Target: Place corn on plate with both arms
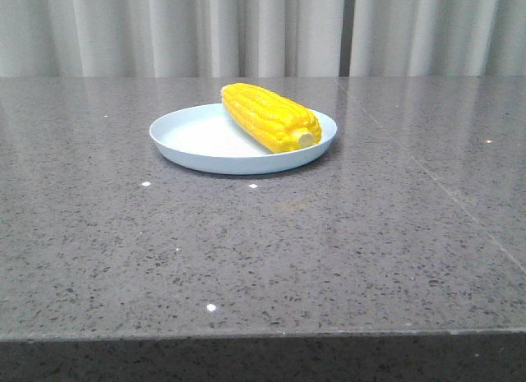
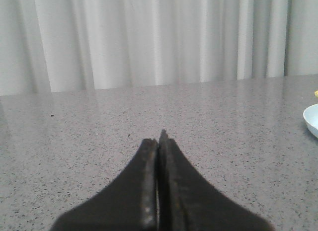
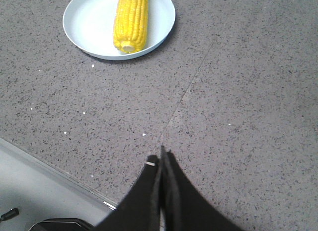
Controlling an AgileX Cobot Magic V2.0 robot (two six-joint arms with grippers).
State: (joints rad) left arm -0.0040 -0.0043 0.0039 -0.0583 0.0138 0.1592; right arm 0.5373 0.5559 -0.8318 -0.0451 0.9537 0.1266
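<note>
The yellow corn (image 1: 269, 117) lies on the pale blue-white plate (image 1: 189, 140), on its right half, with the pale stub toward the front. Both show in the right wrist view too, the corn (image 3: 131, 20) resting on the plate (image 3: 87, 27). In the left wrist view only the plate's edge (image 2: 312, 119) shows at the side. My left gripper (image 2: 159, 136) is shut and empty, high over bare table, well apart from the plate. My right gripper (image 3: 160, 159) is shut and empty, near the table's edge, far from the plate. Neither gripper shows in the front view.
The table is grey speckled stone (image 1: 263, 250) with a seam (image 1: 427, 177) running across its right part. White curtains (image 1: 263, 29) hang behind it. In the right wrist view the table's edge (image 3: 59, 179) and the floor below show.
</note>
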